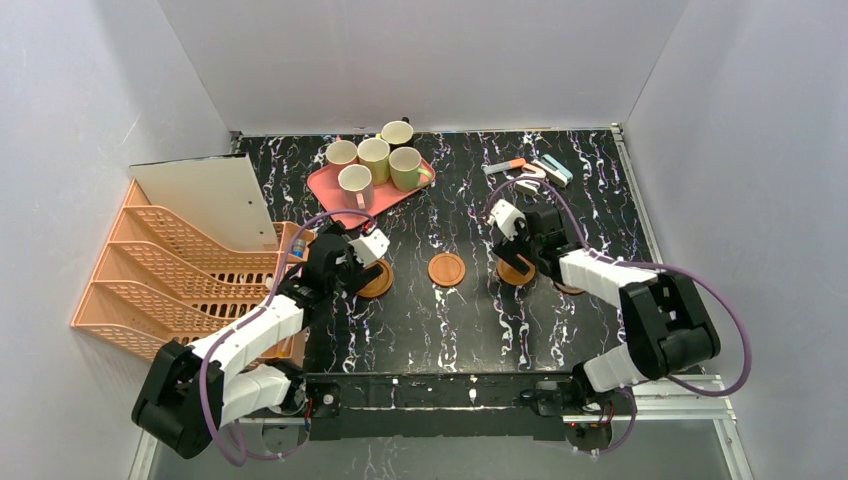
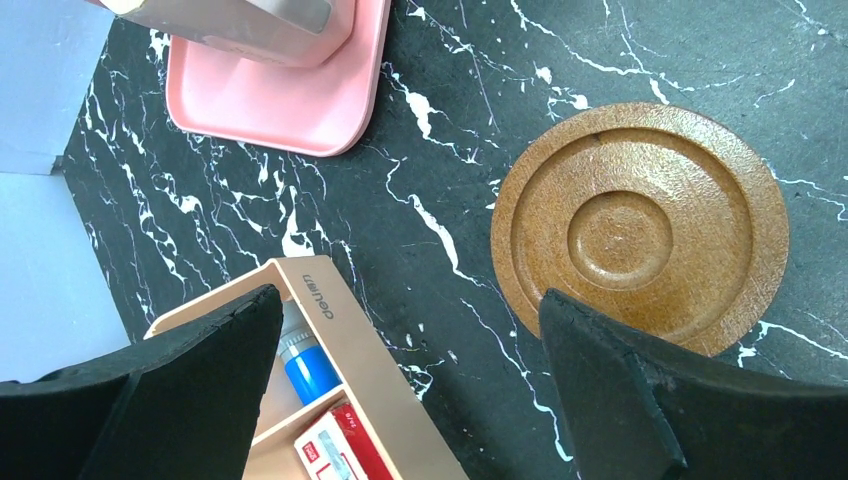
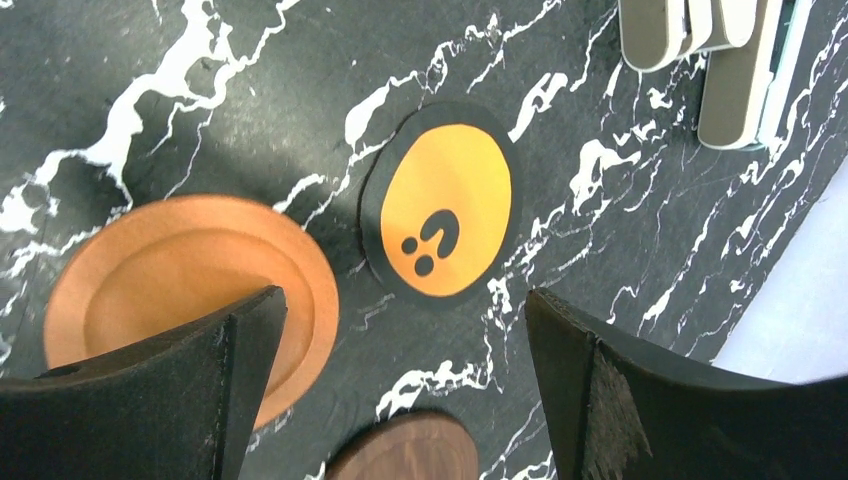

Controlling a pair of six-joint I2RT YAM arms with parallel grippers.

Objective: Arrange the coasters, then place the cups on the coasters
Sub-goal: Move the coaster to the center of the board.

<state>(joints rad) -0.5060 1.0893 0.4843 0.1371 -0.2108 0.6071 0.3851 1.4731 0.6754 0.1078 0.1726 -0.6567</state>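
Several cups with cream insides stand together on the pink tray at the back. One orange-brown coaster lies alone mid-table. A ringed brown coaster lies just right of my left gripper, which is open and empty; from above this gripper partly covers it. My right gripper is open over a yellow-orange coaster with a black rim, with an orange coaster by its left finger and a dark brown coaster below between the fingers. From above, the right gripper hides much of them.
A tan desk organizer with a blue item and a red box sits under my left finger. An orange tiered file rack fills the left side. Staplers and small stationery lie at the back right. A yellow-orange round coaster with a black rim lies on the table.
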